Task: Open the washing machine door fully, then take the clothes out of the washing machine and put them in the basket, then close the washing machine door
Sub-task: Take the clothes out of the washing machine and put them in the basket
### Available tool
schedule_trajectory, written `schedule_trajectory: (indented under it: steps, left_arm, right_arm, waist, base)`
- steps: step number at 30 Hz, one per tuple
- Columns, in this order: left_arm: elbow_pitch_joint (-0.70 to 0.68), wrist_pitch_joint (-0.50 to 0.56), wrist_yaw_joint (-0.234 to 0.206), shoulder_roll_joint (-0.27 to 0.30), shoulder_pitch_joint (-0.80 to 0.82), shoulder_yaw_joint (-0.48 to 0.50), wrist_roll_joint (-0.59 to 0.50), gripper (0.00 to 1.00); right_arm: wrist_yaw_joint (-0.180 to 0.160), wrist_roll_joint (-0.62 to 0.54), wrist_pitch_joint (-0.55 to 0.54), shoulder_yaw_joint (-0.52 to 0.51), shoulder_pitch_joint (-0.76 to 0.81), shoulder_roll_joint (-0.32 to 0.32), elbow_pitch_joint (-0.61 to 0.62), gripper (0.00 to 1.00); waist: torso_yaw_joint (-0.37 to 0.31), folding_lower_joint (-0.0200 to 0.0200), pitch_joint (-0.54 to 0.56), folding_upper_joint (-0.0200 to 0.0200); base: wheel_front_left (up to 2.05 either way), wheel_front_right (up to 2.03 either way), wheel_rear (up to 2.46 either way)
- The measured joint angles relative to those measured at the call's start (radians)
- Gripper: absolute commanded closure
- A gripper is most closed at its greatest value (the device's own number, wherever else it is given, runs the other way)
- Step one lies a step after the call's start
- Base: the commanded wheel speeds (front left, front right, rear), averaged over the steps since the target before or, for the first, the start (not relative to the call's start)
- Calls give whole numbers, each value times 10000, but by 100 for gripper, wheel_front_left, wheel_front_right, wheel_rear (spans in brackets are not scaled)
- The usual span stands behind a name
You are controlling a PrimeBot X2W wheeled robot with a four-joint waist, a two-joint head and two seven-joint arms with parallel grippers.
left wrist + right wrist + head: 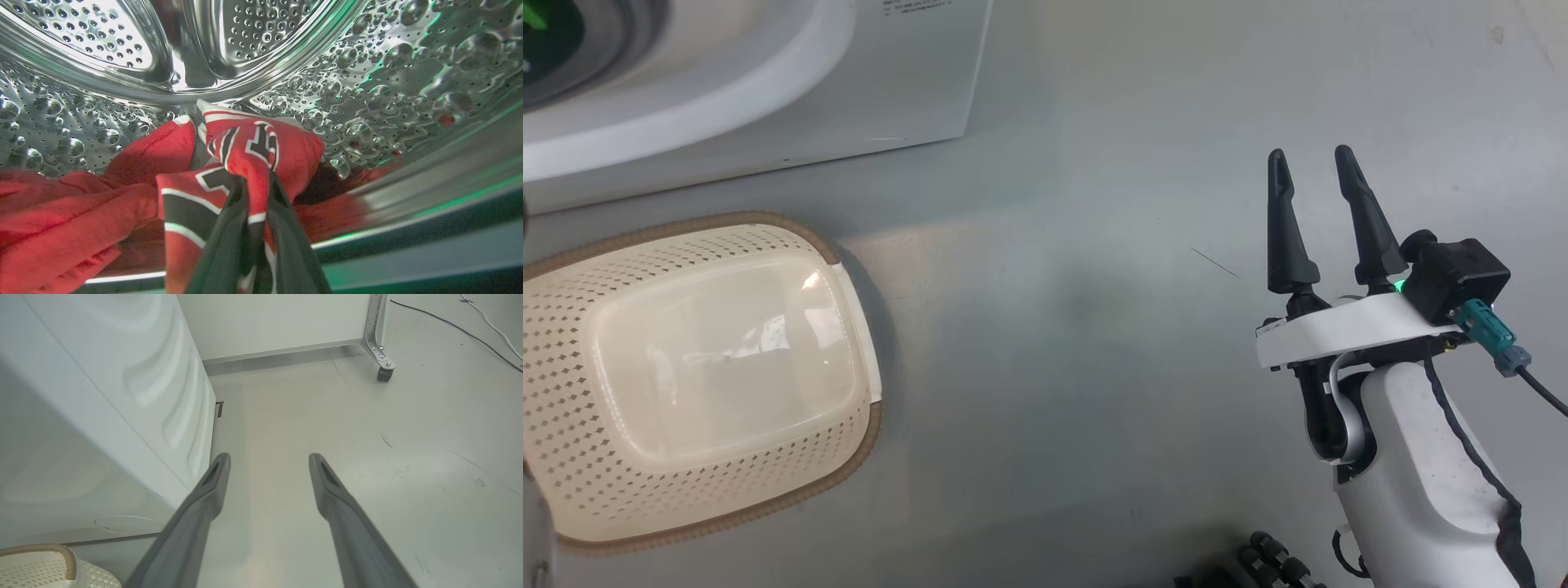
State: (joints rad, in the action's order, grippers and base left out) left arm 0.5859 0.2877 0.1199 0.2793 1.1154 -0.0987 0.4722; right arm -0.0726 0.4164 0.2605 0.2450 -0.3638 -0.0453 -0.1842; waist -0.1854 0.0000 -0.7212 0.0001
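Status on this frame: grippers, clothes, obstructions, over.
Left gripper shut on clothes inside washer. Right gripper open over floor. Basket holds nothing yet. No obstruction seen.

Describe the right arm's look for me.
The right arm has a glossy white shell with a black cable along it, a white wrist plate, a black camera block with a teal connector and a small green light. Its jaws are two long, tapering black fingers.

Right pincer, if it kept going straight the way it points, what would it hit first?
The right pincer would likely meet bare floor beside the washing machine first; depth is unclear.
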Motion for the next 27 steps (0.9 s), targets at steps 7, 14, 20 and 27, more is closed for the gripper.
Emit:
schedule_trajectory:
  steps: [7, 14, 20, 27]
  left_arm:
    - [234, -1087, 2, -627, -1004, -69, 174, 100]
    - [454, -2190, 8, -1290, -1969, -376, 407, 100]
    - [531, -2968, 8, -1636, -2786, -752, 527, 100]
    - [529, -3582, 10, -1774, -3459, -1210, 654, 100]
  right_arm:
    - [98, -405, 0, -330, 27, -4, -284, 0]
    - [205, -673, 0, -652, 154, -8, -531, 0]
    - [301, -857, 0, -897, 516, -13, -708, 0]
    - [426, -999, 0, -1131, 753, -58, -840, 0]
  waist:
    - [412, 0, 567, 0]
    - [898, 0, 1187, 0]
    - [1284, 0, 1757, 0]
    - [1613, -1, 2310, 0]
  base:
    - [0, 0, 0]
    - [0, 0, 0]
    - [0, 0, 0]
    - [0, 0, 0]
